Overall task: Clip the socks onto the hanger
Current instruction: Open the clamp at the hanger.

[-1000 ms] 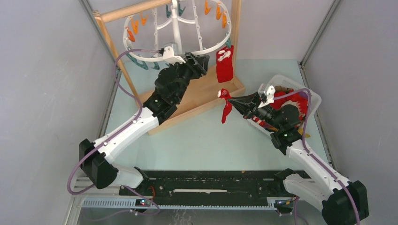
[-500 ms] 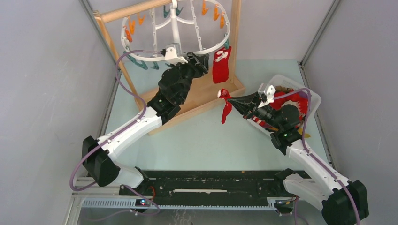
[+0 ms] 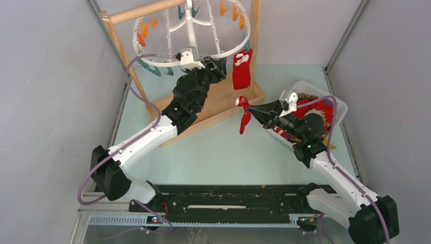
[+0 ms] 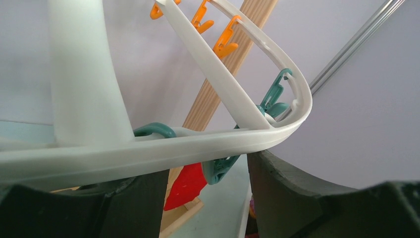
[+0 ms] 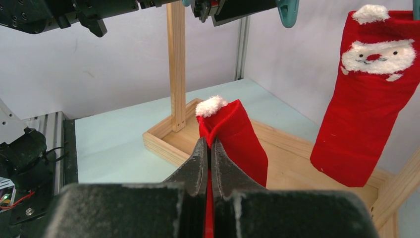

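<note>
1. Closest to me, the right gripper point(image 3: 250, 106) has its jaws pressed shut on a red fabric sock with a fluffy white cuff point(image 3: 244, 121). It pinches the sock just under the cuff and holds it in the air, well above the table.
2. The sock droops limp below the pinch, so I judge it light, soft and floppy. A clip would need the bunched cuff edge, where the fabric looks thickest and least likely to slip out.
3. Behind that arm, more red socks point(image 3: 317, 108) lie heaped in a clear plastic bin point(image 3: 341, 105).
4. Farther back, the left gripper point(image 4: 203, 166) sits under the near rim of the white plastic oval hanger point(image 4: 223, 141). Its jaws stand apart, and the rim runs across both fingers rather than being pinched between them.
5. Just beside it, a teal clothespin point(image 4: 220, 167) holds a red Santa-face sock point(image 3: 242, 68), which hangs straight down.
6. The hanger looks stiff but free to swing from its hook, so steadying it seems wise.
7. Behind it all is the wooden stand point(image 3: 223, 101).
</note>
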You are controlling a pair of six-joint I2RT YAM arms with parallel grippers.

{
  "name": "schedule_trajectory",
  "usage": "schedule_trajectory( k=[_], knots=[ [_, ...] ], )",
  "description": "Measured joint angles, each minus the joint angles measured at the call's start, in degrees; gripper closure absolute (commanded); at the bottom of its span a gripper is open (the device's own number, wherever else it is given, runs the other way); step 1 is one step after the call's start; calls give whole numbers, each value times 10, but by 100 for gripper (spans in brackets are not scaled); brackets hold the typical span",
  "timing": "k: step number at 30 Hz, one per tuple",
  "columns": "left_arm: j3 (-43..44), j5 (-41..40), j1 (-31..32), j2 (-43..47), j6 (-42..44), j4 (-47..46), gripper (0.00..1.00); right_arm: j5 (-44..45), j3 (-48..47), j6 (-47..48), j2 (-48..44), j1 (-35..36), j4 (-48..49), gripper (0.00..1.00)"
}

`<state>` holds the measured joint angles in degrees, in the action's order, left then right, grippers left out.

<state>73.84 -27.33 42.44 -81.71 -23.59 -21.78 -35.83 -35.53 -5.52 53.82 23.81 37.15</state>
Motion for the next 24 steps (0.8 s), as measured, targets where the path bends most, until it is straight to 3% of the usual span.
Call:
schedule_trajectory(
  k=[24],
  knots=[
    [0, -12, 2, -19, 0, -56, 37, 8, 0, 0, 0, 0, 0, 100]
  ],
)
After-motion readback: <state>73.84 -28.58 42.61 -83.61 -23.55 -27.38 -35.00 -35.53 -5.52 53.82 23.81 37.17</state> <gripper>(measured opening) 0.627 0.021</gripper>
